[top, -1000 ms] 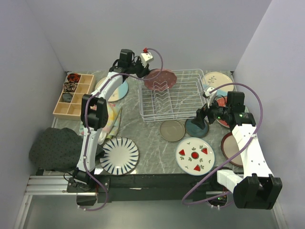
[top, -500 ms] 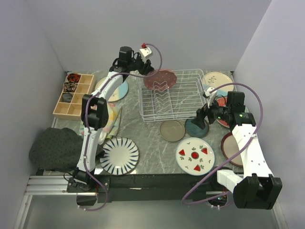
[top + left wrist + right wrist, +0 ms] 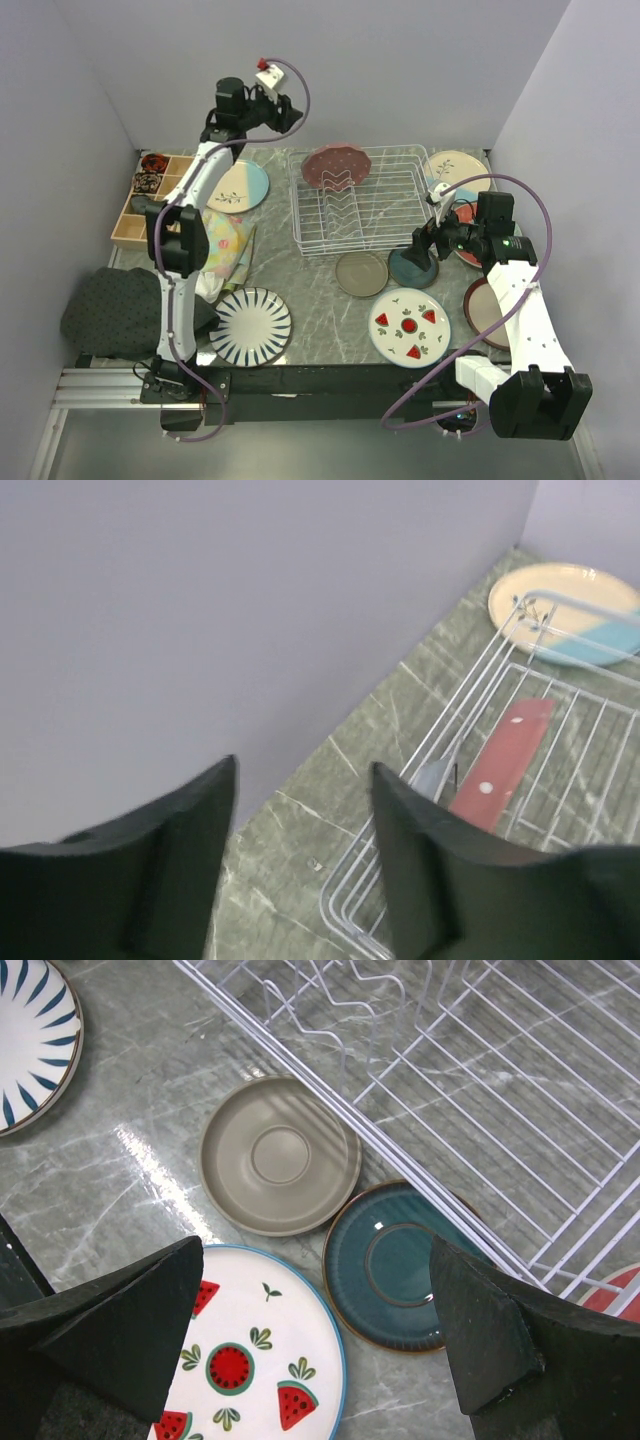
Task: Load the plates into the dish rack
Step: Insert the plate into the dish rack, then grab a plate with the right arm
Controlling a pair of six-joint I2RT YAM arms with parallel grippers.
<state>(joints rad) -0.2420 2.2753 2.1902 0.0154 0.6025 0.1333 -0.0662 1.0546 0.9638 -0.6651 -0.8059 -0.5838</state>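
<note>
The pink dotted plate [image 3: 336, 167] stands on edge in the back left of the white wire dish rack [image 3: 395, 222]; in the left wrist view it is a red edge [image 3: 500, 765] among the wires [image 3: 445, 742]. My left gripper [image 3: 289, 117] [image 3: 303, 780] hangs open and empty, high by the back wall, left of the rack. My right gripper [image 3: 420, 250] [image 3: 315, 1260] is open above the dark teal plate [image 3: 410, 268] [image 3: 400, 1265]. Near it lie the taupe plate [image 3: 361, 273] [image 3: 280, 1155] and watermelon plate [image 3: 409, 326] [image 3: 250, 1360]. The striped plate [image 3: 250, 325] [image 3: 30, 1040] lies front left.
Cream-and-blue plates lie at the back left [image 3: 235, 186] and back right [image 3: 458, 170] [image 3: 575, 615]. A brown plate [image 3: 483, 312] sits by the right arm. A wooden box [image 3: 155, 200], floral cloth [image 3: 225, 245] and dark cloth [image 3: 120, 310] fill the left side.
My left gripper opened, let go of the pink dotted plate in the rack, and drew back up and to the left. The right arm has not moved.
</note>
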